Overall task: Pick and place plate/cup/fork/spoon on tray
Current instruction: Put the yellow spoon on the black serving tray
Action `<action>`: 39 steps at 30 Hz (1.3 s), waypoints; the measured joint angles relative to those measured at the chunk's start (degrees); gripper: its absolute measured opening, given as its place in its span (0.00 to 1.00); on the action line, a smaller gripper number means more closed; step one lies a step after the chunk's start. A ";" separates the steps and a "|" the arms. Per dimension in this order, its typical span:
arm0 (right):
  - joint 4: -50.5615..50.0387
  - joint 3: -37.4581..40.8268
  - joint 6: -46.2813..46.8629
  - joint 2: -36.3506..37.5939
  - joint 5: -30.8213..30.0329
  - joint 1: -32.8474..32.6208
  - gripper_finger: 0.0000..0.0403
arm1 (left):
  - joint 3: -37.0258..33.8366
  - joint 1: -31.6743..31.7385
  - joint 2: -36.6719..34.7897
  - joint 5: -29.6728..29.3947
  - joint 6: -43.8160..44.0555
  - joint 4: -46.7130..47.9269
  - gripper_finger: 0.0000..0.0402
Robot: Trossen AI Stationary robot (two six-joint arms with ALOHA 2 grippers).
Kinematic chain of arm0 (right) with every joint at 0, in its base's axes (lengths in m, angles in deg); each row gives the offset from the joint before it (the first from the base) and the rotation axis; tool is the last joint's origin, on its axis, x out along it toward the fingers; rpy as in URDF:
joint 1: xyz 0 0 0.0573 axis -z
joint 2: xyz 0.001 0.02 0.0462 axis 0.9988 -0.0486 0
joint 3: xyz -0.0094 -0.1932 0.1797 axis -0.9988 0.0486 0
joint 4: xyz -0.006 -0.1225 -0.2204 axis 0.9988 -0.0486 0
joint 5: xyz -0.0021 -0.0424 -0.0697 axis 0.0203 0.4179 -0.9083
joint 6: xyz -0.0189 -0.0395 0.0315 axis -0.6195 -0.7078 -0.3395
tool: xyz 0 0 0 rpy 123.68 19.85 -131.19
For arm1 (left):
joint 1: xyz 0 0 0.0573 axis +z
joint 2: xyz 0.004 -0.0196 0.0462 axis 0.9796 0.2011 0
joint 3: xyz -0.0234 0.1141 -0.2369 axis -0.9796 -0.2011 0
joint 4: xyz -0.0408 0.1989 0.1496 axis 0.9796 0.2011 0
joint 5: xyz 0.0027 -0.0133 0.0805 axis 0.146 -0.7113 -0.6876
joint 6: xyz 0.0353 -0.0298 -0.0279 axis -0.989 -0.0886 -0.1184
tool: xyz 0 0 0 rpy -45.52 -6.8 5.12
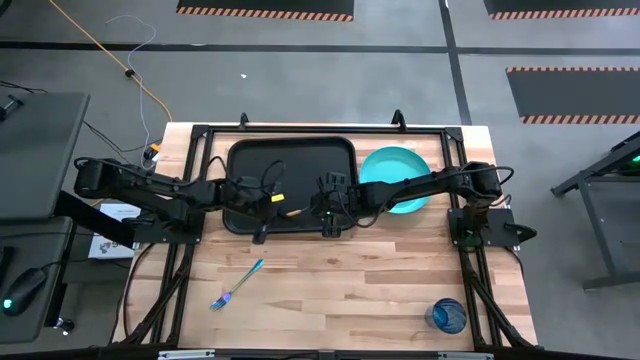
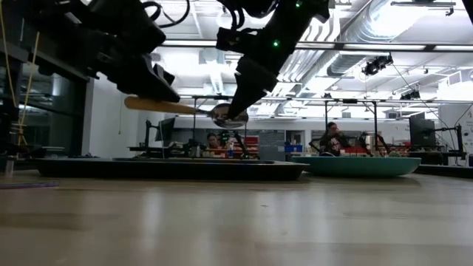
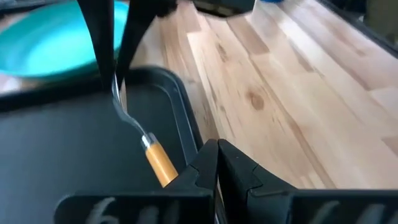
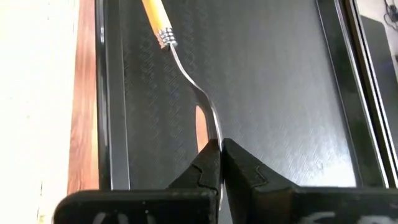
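Orange plastic and polished steel: I see the spoon (image 2: 177, 108) level in the air above the tray (image 1: 240, 160), pinched at one end. My left gripper (image 3: 214, 171) is shut beside the smooth handle; my right gripper (image 4: 221, 152) grasps the thin silver bowl end. Under both lies the tray's finely textured black floor with its raised, rounded rim. Beyond the right gripper the round turquoise plate (image 1: 392, 165) sits on the pale wood-plank table (image 1: 350, 290), just beside the tray.
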 joint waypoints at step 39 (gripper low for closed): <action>1.92 -0.02 -2.52 0.02 -4.10 -0.02 0.00 | 7.13 -0.02 -0.32 -19.10 8.06 20.99 0.61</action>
